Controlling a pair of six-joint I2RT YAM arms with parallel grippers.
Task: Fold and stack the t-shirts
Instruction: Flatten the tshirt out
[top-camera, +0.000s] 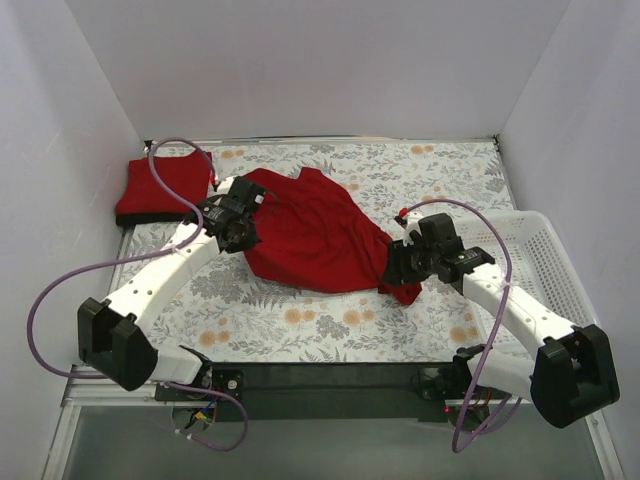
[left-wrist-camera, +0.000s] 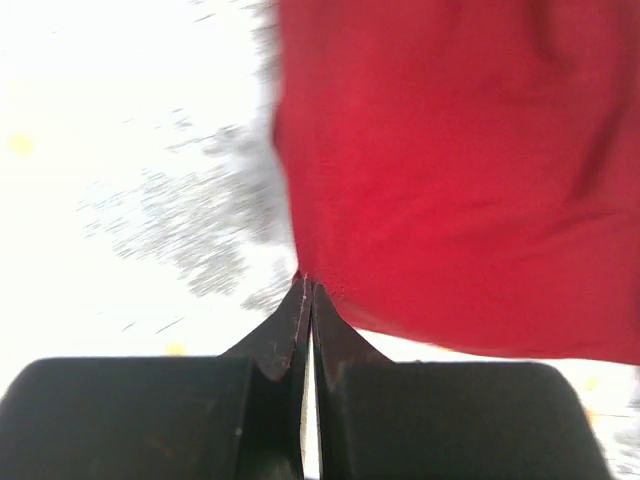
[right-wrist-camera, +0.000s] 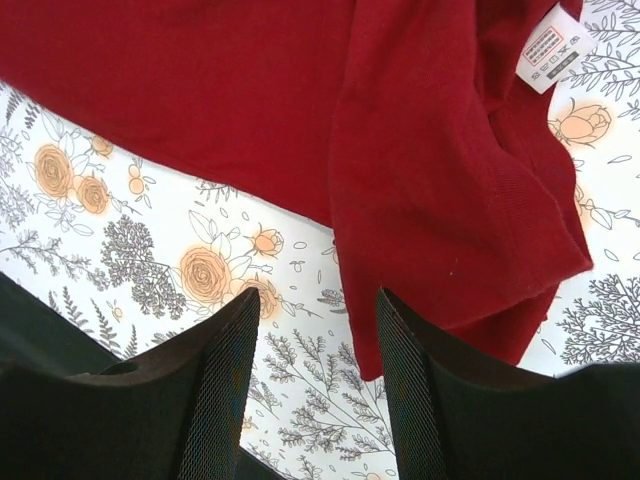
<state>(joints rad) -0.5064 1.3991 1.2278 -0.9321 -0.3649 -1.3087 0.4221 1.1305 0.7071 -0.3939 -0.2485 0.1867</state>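
A bright red t-shirt (top-camera: 320, 235) lies crumpled and spread across the middle of the flowered table. My left gripper (top-camera: 243, 222) is at its left edge. In the blurred left wrist view the left gripper (left-wrist-camera: 307, 283) is shut, its tips pinching the edge of the red t-shirt (left-wrist-camera: 460, 170). My right gripper (top-camera: 392, 268) hovers at the shirt's right corner. In the right wrist view the right gripper (right-wrist-camera: 318, 300) is open, a corner of the t-shirt (right-wrist-camera: 430, 180) lying beside its right finger (right-wrist-camera: 400, 350). A white label (right-wrist-camera: 553, 47) shows on the cloth.
A folded red t-shirt (top-camera: 163, 185) rests at the back left, a dark layer along its front edge. A white lattice basket (top-camera: 550, 255) stands at the right, beside the right arm. White walls enclose the table on three sides.
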